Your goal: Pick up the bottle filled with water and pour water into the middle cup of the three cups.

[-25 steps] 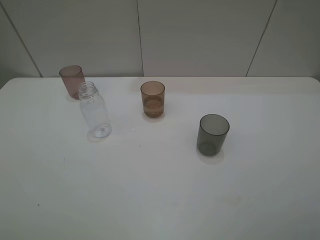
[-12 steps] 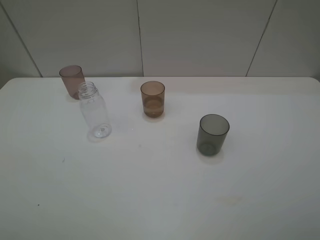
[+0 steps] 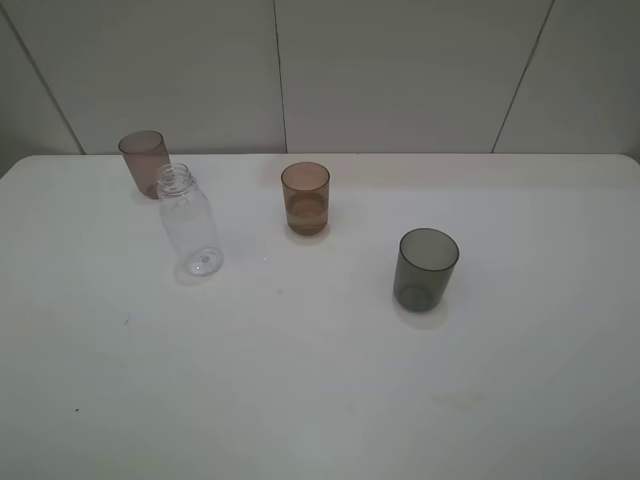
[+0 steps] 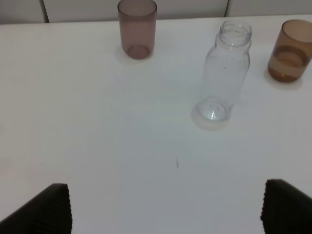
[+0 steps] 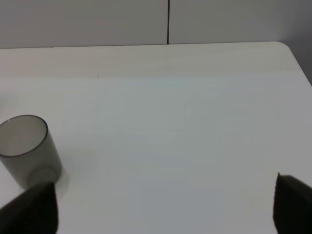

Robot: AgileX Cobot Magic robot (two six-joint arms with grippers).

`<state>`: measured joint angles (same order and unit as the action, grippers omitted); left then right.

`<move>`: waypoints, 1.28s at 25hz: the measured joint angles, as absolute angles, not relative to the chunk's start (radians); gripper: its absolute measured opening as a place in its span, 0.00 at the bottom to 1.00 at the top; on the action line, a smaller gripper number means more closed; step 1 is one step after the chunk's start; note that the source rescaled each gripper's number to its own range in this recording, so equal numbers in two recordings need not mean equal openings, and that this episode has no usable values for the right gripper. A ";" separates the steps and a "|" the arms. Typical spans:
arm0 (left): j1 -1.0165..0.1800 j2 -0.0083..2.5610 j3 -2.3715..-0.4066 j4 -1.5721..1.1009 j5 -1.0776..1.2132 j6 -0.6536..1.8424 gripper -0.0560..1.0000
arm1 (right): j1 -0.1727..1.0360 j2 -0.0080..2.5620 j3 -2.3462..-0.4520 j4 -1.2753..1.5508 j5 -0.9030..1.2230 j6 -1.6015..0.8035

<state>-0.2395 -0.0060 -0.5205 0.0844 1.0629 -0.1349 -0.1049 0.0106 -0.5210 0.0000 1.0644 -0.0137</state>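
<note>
The clear capless bottle point(image 3: 190, 225) stands upright on the white table point(image 3: 320, 400), just in front of the mauve-pink cup point(image 3: 144, 162). The amber middle cup point(image 3: 305, 198) stands to its right, with a paler band in its lower half. The dark grey cup point(image 3: 427, 268) is nearer and further right. Neither arm appears in the exterior high view. In the left wrist view my left gripper point(image 4: 165, 209) is open, well short of the bottle point(image 4: 224, 68), the pink cup point(image 4: 137, 28) and the amber cup point(image 4: 290, 51). My right gripper point(image 5: 165, 209) is open too, with the grey cup point(image 5: 29, 146) ahead near one fingertip.
A pale panelled wall point(image 3: 400, 70) runs behind the table's far edge. The rounded far right corner of the table point(image 5: 285, 48) shows in the right wrist view.
</note>
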 joint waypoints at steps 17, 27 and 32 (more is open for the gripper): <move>-0.227 -0.006 -0.508 0.071 1.063 -0.135 1.00 | -0.105 0.011 -0.521 0.000 1.064 -0.014; -0.029 -0.006 -0.508 0.071 1.063 -0.135 1.00 | -0.105 0.011 -0.521 0.000 1.064 -0.014; 0.012 -0.006 -0.508 0.071 1.063 -0.135 1.00 | -0.105 0.011 -0.521 0.000 1.064 -0.014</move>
<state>0.0116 -0.0060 -0.5076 0.0709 1.0628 -0.1349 -0.1049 0.0106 -0.5210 0.0000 1.0644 -0.0137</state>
